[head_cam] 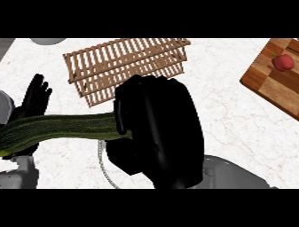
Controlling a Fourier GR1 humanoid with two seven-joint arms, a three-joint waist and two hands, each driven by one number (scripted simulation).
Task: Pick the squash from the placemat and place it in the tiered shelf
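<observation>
A long dark green squash (50,131) is held above the counter, lying nearly level and reaching out to the left. My right hand (158,128) is shut on its right end, and the curled fingers hide that end. The wooden slatted tiered shelf (122,64) stands just beyond the hand, at the upper middle. My left hand (35,95) rests open at the left edge with its fingers up, behind the squash. The placemat (103,166) shows only as a thin grey edge below the right hand.
A checkered wooden cutting board (286,86) lies at the upper right with a small red vegetable (283,62) on it. A grey round object (47,41) sits at the top left edge. White marble counter (243,128) lies between my hand and the board.
</observation>
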